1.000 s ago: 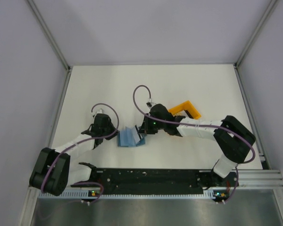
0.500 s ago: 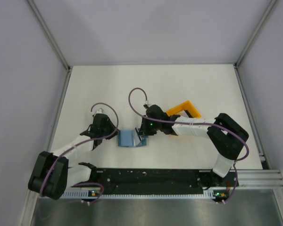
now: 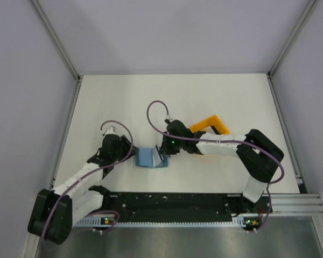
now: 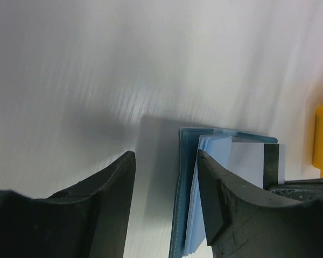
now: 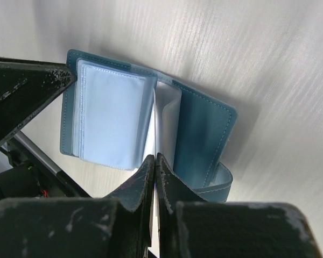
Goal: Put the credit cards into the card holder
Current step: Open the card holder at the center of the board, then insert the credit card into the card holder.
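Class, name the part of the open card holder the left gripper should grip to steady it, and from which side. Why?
Probably the left cover edge of the card holder, from the left: it faces the open left gripper, away from the right gripper pinching the credit card.

The white counter (image 3: 172, 97) is enclosed by plain pale grey walls (image 3: 172, 32) on three sides. Aluminium frame posts (image 3: 55, 40) mark the rear corners. Lighting is even.
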Tool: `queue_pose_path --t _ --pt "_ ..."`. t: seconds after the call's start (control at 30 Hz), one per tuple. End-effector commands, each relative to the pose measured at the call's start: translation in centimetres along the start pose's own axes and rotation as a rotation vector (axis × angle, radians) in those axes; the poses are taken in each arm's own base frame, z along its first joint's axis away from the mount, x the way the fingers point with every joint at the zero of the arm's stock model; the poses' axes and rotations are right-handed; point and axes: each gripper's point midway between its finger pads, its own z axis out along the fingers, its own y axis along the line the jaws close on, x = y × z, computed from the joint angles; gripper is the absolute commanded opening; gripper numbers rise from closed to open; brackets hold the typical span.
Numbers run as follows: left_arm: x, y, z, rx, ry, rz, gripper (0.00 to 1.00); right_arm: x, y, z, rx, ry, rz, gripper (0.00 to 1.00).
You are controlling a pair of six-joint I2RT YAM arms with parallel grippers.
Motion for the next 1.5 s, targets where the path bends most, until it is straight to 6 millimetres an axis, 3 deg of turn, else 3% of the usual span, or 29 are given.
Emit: queue_pose_path --t 0.0,0.07,0.3,0.43,0.8,1.17,1.47 --pt "-0.5 -2.4 -0.9 0.161 -0.051 -0.018 0.59 -1.8 2.8 -0.4 -0.069 -0.054 -0.043 0.0" --pt "-0.4 -3.4 -1.4 0.24 -0.07 -0.028 0.65 -1.8 2.8 -0.3 -0.068 -0.055 -0.042 0.0" --pt "0.4 -4.1 -2.0 0.34 -0.074 -0.019 0.68 -1.8 2.8 -0.3 -0.063 -0.054 -0.041 0.0" --pt "1.0 -4.0 -1.7 0.335 -0.043 -0.006 0.42 -1.8 2.7 -0.3 -0.062 -0.053 -0.041 0.0" --pt "2.0 -1.6 -0.1 0.195 0.023 0.035 0.0 -1.9 2.4 -0.5 -0.093 -0.067 0.012 0.0" --pt "2.9 -0.4 0.7 0.146 0.052 0.007 0.0 -1.0 0.4 -0.1 -0.14 -0.073 0.141 0.0" --pt "3.0 0.6 1.2 0.087 0.058 0.005 0.0 -1.4 1.1 -0.7 -0.234 -0.104 0.181 0.0"
